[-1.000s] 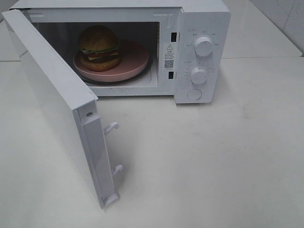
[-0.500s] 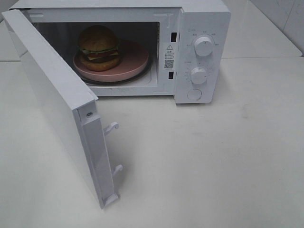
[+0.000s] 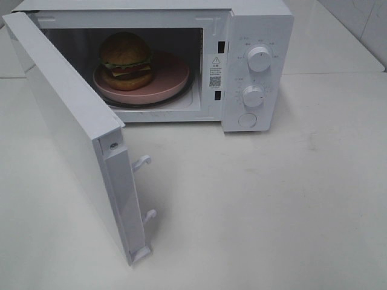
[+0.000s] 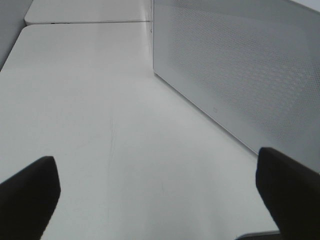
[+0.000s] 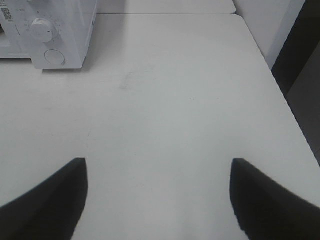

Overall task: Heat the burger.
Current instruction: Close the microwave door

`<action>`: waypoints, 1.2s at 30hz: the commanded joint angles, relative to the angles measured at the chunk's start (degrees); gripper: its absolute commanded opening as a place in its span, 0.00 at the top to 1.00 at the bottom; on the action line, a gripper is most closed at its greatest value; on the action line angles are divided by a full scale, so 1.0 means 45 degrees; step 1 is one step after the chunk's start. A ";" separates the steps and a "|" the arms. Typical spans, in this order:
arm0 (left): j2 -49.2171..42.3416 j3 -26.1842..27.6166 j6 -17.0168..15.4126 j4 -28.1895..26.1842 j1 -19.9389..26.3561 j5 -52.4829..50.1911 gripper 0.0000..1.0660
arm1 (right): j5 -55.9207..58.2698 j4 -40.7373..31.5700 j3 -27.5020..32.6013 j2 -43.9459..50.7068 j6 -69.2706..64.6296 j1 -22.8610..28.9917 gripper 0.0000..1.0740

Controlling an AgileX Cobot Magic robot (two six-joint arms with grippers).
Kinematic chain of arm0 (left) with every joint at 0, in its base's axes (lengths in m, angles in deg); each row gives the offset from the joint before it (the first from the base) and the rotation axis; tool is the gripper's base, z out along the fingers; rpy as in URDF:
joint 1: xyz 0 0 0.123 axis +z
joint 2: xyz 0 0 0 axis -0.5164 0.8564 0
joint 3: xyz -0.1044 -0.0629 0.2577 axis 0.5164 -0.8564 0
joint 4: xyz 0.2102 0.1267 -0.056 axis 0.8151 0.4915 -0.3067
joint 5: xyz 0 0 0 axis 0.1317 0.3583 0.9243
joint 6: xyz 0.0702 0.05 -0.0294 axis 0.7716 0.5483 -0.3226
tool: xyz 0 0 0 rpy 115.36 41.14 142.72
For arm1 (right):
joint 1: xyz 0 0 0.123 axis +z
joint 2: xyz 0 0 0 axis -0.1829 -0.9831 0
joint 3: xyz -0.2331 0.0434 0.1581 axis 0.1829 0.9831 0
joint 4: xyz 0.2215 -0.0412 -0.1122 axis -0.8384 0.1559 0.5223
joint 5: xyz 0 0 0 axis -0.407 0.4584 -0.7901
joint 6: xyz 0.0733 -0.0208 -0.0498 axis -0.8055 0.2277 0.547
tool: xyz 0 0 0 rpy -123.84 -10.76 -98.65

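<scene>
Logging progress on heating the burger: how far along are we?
Done: the burger sits on the pink plate inside the microwave. In hand: nothing; the left gripper and right gripper are open, holding nothing. Left: shut the wide-open door and set the knobs.

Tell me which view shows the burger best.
Exterior high: the burger sits in full sight on the plate inside the open microwave. The left wrist view catches only the door and the right wrist view only the control panel; neither shows the burger.

Swung-out door (image 3: 66, 127) walls off the left; microwave (image 3: 272, 30) mouth lies unblocked up to the burger (image 3: 126, 57).
</scene>
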 commanded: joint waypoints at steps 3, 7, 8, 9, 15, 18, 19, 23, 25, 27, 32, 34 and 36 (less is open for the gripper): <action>-0.0216 0.0013 -0.0013 -0.0102 -0.0064 -0.0115 0.06 | -0.0127 0.0038 0.0025 0.0382 0.0140 -0.0064 0.29; -0.0216 0.0013 -0.0013 -0.0102 -0.0064 -0.0115 0.06 | -0.0127 0.0038 0.0025 0.0382 0.0140 -0.0064 0.29; -0.0216 0.0013 -0.0013 -0.0102 -0.0064 -0.0115 0.06 | -0.0127 0.0038 0.0025 0.0382 0.0140 -0.0064 0.29; -0.0216 0.0013 -0.0013 -0.0102 -0.0064 -0.0115 0.06 | -0.0127 0.0038 0.0025 0.0382 0.0140 -0.0064 0.29; -0.0216 0.0013 -0.0013 -0.0102 -0.0064 -0.0115 0.06 | -0.0127 0.0038 0.0025 0.0382 0.0140 -0.0064 0.29; -0.0216 0.0013 -0.0013 -0.0102 -0.0064 -0.0115 0.06 | -0.0127 0.0038 0.0025 0.0382 0.0140 -0.0064 0.29; -0.0216 0.0013 -0.0013 -0.0115 -0.0064 -0.0115 0.06 | -0.0127 0.0038 0.0025 0.0382 0.0140 -0.0064 0.29; -0.0178 0.0013 -0.0025 -0.0191 -0.0064 -0.0127 0.06 | -0.0127 0.0038 0.0025 0.0382 0.0140 -0.0064 0.29; 0.0153 0.0166 -0.0025 -0.0433 -0.0064 -0.0242 0.06 | -0.0127 0.0038 0.0025 0.0382 0.0140 -0.0064 0.29; 0.0267 0.0242 -0.0025 -0.0471 -0.0064 -0.0357 0.06 | -0.0127 0.0038 0.0025 0.0382 0.0140 -0.0064 0.29; 0.1171 0.0611 -0.0013 -0.0382 -0.0064 -0.1095 0.13 | -0.0127 0.0038 0.0025 0.0382 0.0140 -0.0064 0.29; 0.1579 0.0598 -0.0013 -0.0369 -0.0064 -0.1592 0.21 | -0.0127 0.0038 0.0025 0.0382 0.0140 -0.0064 0.29; 0.2152 0.0598 -0.0013 -0.0293 -0.0064 -0.2381 0.37 | -0.0127 0.0038 0.0025 0.0382 0.0140 -0.0064 0.29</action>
